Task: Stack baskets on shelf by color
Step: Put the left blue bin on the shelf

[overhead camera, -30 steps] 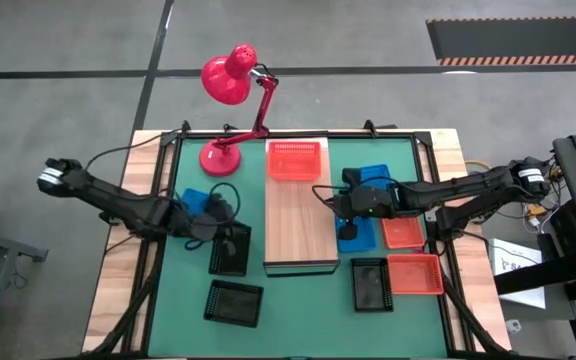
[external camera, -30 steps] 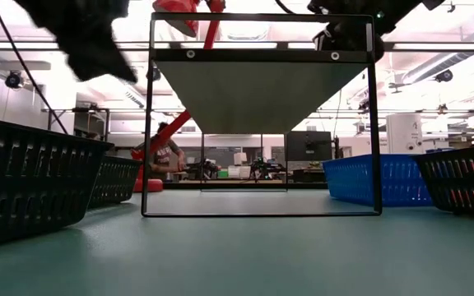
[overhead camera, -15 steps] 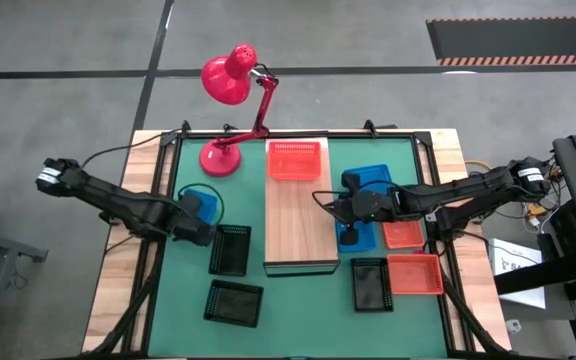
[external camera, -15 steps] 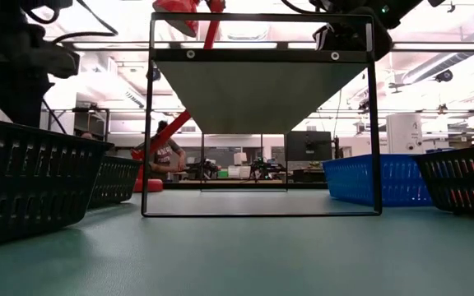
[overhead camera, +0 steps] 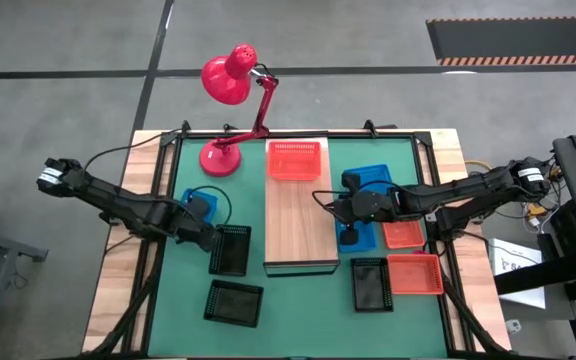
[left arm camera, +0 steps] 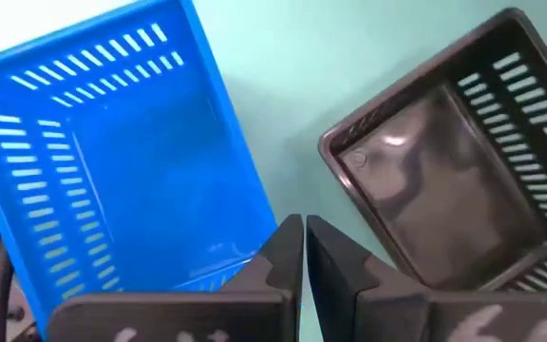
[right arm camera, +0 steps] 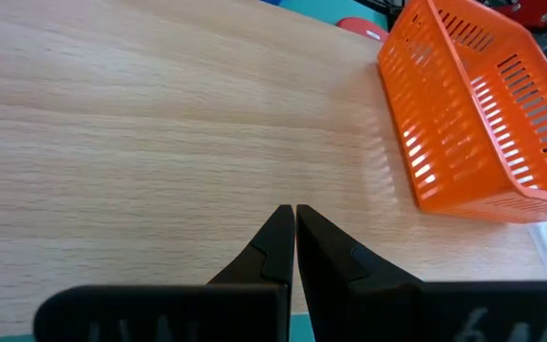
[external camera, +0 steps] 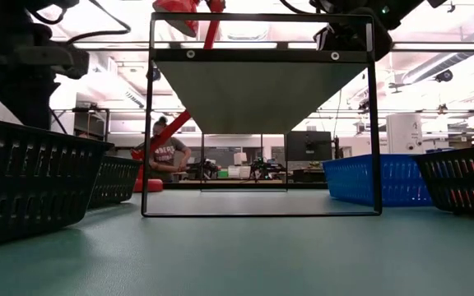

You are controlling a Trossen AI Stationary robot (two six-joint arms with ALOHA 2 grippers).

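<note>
Across the middle of the high view, the green table mat [overhead camera: 298, 300] bears the shelf [overhead camera: 301, 232], one red-orange basket [overhead camera: 297, 160] at its upper end. Left gripper [overhead camera: 204, 235] and right gripper [overhead camera: 340, 207] are clenched, empty. Behind, a person [external camera: 165, 154] sits among desks.

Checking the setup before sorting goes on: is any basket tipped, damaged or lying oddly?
Nothing stands out. One red-orange basket sits square on the shelf; the blue and black baskets lie upright on the mat, merely at varied angles.
</note>
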